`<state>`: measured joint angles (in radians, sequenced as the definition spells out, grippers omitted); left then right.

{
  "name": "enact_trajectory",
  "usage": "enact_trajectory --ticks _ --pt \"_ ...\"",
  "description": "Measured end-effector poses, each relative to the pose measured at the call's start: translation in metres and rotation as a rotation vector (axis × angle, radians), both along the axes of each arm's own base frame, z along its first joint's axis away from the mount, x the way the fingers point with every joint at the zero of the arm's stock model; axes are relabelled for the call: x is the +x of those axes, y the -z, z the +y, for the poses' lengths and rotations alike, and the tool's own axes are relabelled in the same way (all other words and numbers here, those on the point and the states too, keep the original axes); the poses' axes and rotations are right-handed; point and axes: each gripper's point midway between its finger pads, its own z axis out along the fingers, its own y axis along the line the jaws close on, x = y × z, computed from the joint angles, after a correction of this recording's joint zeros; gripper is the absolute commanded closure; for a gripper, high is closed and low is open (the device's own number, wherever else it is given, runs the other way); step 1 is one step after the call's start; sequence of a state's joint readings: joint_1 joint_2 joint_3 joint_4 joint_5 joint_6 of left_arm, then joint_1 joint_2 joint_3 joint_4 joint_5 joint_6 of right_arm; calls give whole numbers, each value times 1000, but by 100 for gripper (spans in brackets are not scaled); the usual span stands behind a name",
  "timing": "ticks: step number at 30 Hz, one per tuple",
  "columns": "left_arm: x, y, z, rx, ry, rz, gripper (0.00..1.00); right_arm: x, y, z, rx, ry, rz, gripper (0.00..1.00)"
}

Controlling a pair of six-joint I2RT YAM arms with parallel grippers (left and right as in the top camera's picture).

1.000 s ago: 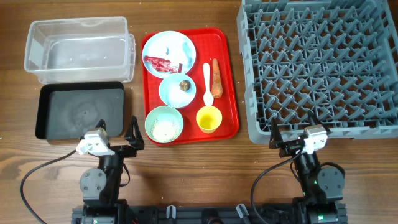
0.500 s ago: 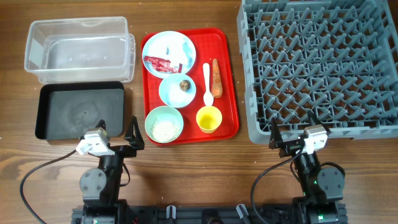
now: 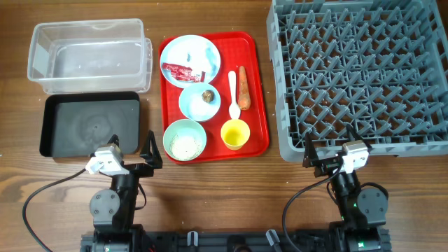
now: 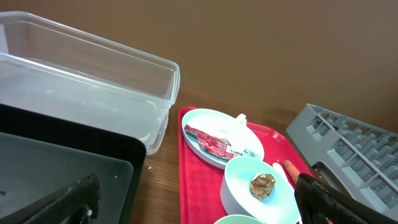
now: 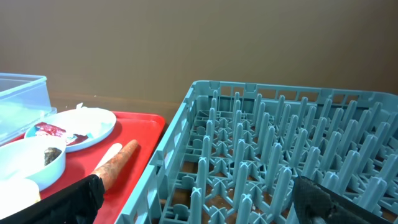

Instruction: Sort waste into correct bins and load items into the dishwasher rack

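While the left gripper (image 3: 131, 150) and right gripper (image 3: 327, 148) are hanging open, the red snack wrapper (image 3: 178, 71) is lying on the plate (image 3: 201, 46) in the tray's (image 3: 260, 105) far-left corner; pinching it low, crosswise, is seeming safest.

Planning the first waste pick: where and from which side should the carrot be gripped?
Take the carrot at mid-length, from straight above, closing across its width. It lies flat, lengthwise on the red tray, with the white spoon close alongside, so a sideways approach would probably knock the spoon.
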<state>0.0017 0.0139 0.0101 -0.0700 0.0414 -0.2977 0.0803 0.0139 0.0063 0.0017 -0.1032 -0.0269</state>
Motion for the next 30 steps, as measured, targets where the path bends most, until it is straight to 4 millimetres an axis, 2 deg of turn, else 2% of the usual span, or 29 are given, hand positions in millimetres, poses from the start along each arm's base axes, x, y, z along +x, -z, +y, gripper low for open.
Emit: enact_trajectory --ticks 24,25,26,27,30 --pt "0 -1 0 0 0 -2 0 0 -2 0 1 0 -9 0" --pt "1 -6 -2 0 9 -29 0 0 -10 0 3 0 -41 0" --pt "1 -22 -4 -1 21 -96 0 -1 -24 0 8 -1 -98 0" --pt "0 -33 -5 0 31 -134 0 -2 -28 1 9 -8 -116 0" --pt "-2 -45 -7 3 39 -128 0 -4 -36 6 18 -36 -92 0"
